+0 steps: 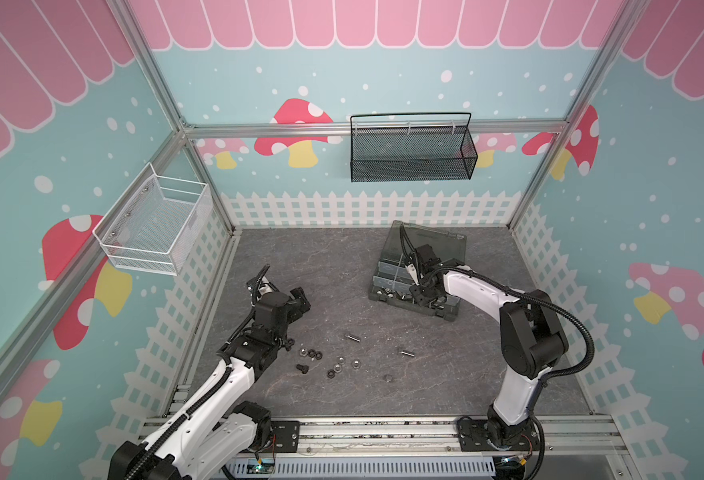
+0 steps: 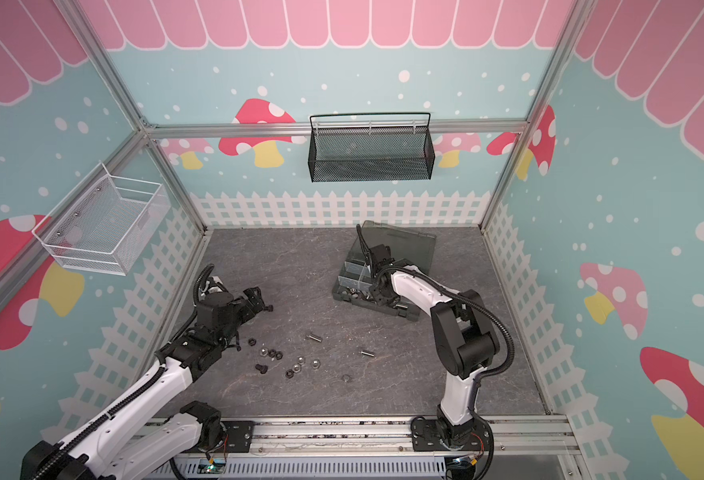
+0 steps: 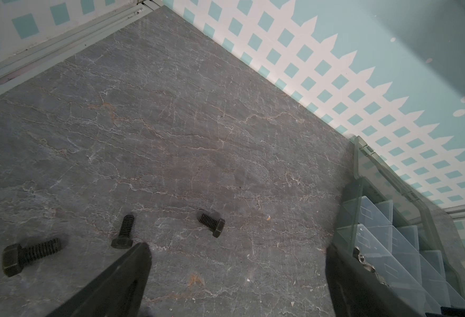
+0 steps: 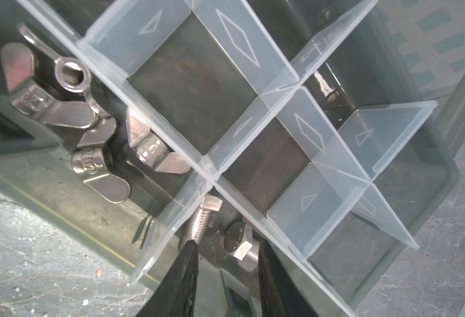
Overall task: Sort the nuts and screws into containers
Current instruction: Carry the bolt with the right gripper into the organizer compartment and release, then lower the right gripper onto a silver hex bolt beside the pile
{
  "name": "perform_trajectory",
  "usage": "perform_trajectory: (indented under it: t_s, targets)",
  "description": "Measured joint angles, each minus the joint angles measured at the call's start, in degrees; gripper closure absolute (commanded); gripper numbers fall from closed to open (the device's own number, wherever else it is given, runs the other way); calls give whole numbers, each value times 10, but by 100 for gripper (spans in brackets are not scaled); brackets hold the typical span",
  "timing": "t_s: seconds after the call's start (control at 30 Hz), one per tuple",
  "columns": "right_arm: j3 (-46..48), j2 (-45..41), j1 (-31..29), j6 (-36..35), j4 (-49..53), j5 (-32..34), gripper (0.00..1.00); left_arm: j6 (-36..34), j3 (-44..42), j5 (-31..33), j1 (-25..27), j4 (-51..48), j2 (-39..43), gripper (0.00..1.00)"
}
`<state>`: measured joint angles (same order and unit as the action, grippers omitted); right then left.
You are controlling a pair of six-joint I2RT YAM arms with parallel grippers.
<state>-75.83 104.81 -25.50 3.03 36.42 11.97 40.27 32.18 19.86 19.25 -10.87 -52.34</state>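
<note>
The containers are clear-walled compartments of a dark grey organizer box point(image 1: 383, 297) point(image 2: 337, 291) with its lid up, at the back right of the table. My right gripper point(image 1: 418, 297) point(image 4: 227, 247) reaches down into a front compartment, jaws apart. Two silver screws point(image 4: 201, 219) point(image 4: 242, 244) lie on that compartment's floor, neither one gripped. My left gripper point(image 1: 300, 301) point(image 3: 238, 248) hangs open and empty over the table. Three black screws point(image 3: 30, 254) point(image 3: 123, 233) point(image 3: 212, 223) lie just ahead of it. More screws point(image 1: 353, 337) point(image 1: 406, 353) and several nuts point(image 1: 312, 353) point(image 1: 340, 360) are scattered mid-table.
Silver wing nuts point(image 4: 88, 120) fill a neighbouring compartment. A black mesh basket point(image 1: 412, 149) hangs on the back wall and a white wire basket point(image 1: 154, 224) on the left wall. An aluminium rail point(image 1: 383, 432) runs along the table's front edge.
</note>
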Motion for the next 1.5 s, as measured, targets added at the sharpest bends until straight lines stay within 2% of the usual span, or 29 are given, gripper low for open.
perform_trajectory:
  t_s: [0.27, 0.37, 0.5, 0.63, 0.67, 0.7, 1.07, 1.5]
  targets:
    - [1, -37, 0, 21, 1, -12, 61, 0, 2, -4, 0, 0, -8, 0]
    - [8, -69, 0, 40, 0, -23, 57, 0, 5, -4, 0, 0, -13, 0]
    - [36, -118, -2, 69, -6, -36, 46, 0, 6, -6, 0, 0, -19, 0]
    - [72, -151, -14, 97, -11, -43, 31, 0, 6, -9, 0, 0, -20, 0]
    - [82, -157, -21, 105, -11, -44, 22, 0, 6, -9, 0, 0, -20, 0]
    - [88, -161, -26, 114, -11, -45, 3, 0, 6, -9, 0, 0, -20, 0]
    - [165, -232, -124, 191, 20, -23, 2, 0, 7, -30, 0, 0, -20, 0]
    - [268, -277, -237, 312, 35, -39, 2, 19, 17, -70, 0, 0, -18, 0]
